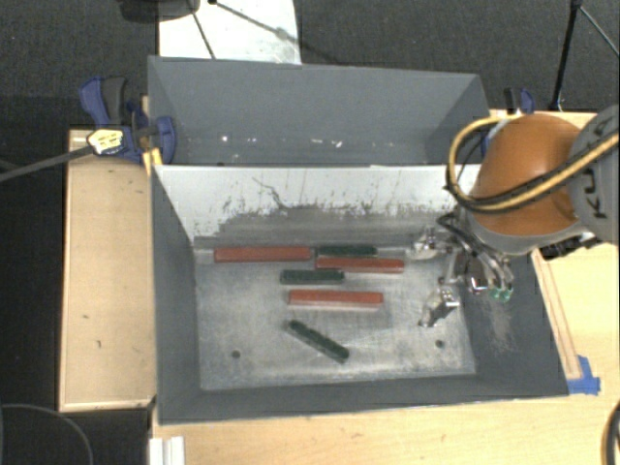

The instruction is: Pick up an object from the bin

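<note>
Dark green stick (318, 341) lies aslant just in front of the front red-brown bar (334, 298); gripper (438, 310), spread or pressed together not discernible, stands off that bar's right end; advisably centre over the bar, aligned across its width, then descend.

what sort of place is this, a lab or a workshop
Most likely a robotics lab's grasping test cell: a robot arm's gripper hangs inside a grey metal bin holding a few red-brown bars and dark green bars.

Back red bar (263, 254), mid red bar (360, 264), front red bar (335, 298): flat, level, crosswise. Back green bar (347, 251) maybe touching mid red bar; mid green bar (312, 276) level; front green bar (318, 341) slanted, apart.
</note>
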Available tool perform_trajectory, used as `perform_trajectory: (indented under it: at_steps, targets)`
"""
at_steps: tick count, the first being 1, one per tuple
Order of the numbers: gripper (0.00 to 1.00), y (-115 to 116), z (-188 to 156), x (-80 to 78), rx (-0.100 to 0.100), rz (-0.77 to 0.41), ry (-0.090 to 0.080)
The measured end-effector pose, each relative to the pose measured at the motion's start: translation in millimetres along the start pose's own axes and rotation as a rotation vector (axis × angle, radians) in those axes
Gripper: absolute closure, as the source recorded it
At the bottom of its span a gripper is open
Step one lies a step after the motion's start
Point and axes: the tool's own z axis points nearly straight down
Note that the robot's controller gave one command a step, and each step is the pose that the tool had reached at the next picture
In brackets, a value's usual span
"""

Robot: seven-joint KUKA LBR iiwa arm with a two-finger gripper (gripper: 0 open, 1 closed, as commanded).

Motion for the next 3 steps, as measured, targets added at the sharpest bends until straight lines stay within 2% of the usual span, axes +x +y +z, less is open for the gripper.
perform_trajectory:
  at_steps: [1,2,3]
  targets:
    - [1.00,44,82,-13.1,-0.001,0.043,-0.003]
    - [1.00,44,82,-13.1,-0.001,0.042,-0.003]
    - [1.00,65,-71,-0.2,-0.002,0.058,0.006]
